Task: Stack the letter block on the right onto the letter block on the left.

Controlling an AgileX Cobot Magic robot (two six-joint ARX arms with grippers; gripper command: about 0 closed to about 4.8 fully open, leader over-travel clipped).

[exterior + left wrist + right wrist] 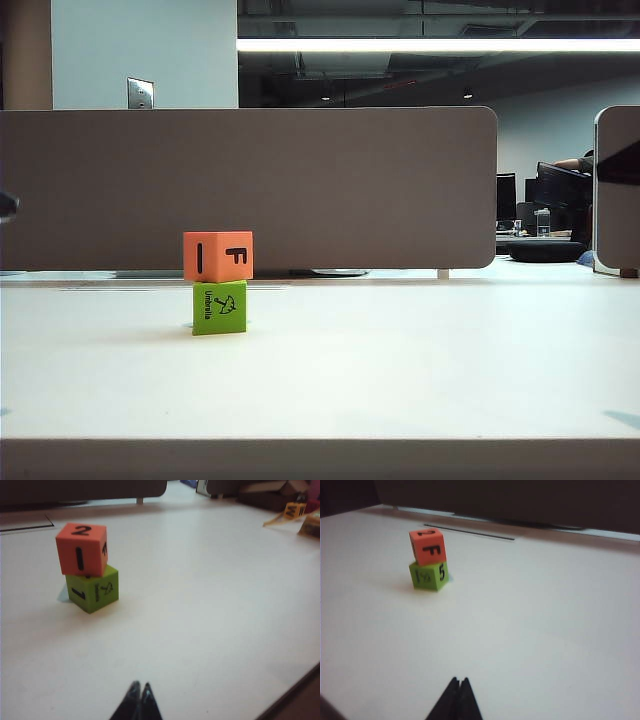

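**Exterior view: orange cube stacked on green cube, both arms drawn back**

Exterior view takes in a broad, pale white surface (400, 360) running the full width, backed by a long grey-brown partition panel (300, 190) with rounded corners. Left of the middle, near the far edge of the surface, stands the small stack. The orange foam letter block (218, 256), showing a black "F" and a black bar on its near faces, sits on top of the green foam letter block (220, 307), which carries a black umbrella drawing and the word "Umbrella". The orange cube overhangs the green one slightly toward the left and is turned a little against it, so their edges do not line up. Only a dark bit of each arm appears in this view, at the left and right edges.

From the left wrist view, the left gripper (139, 696) hangs well apart from the stack, its dark jaws pressed together to a point with nothing between them. The orange cube there shows a "2" on top. Several blurred objects, one a yellow block (293, 510), lie at the far edge.

From the right wrist view, the right gripper (457, 692) is likewise well back from the stack, jaws clenched tip to tip and empty. The green cube shows a "5" on one side.
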